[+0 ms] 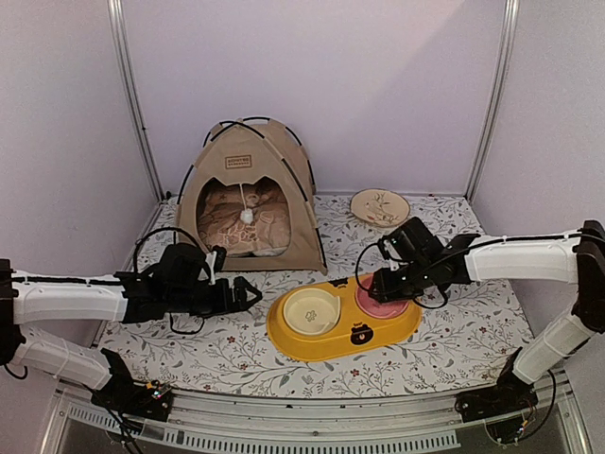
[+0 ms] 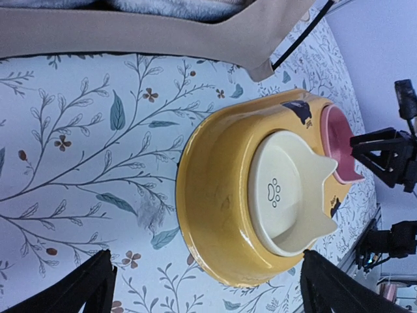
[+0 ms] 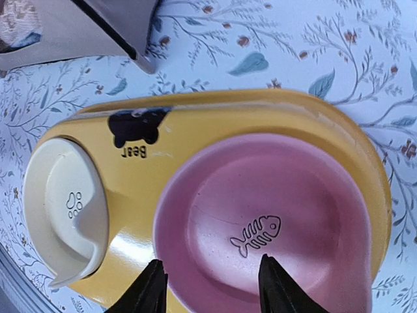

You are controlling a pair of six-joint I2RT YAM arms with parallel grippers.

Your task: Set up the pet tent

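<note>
Tent of beige canvas on thin black poles stands at the back of the floral cloth, close to the left arm. The left gripper and right gripper flank the yellow two-hole bowl tray

Left wrist: jaws wide and empty, with the tent's hem beyond the tray

Right wrist: jaws partly apart and empty, over the pink bowl

The tent is probably light, its canvas soft and slack and its poles springy, so grip it at a pole seam or corner
</note>
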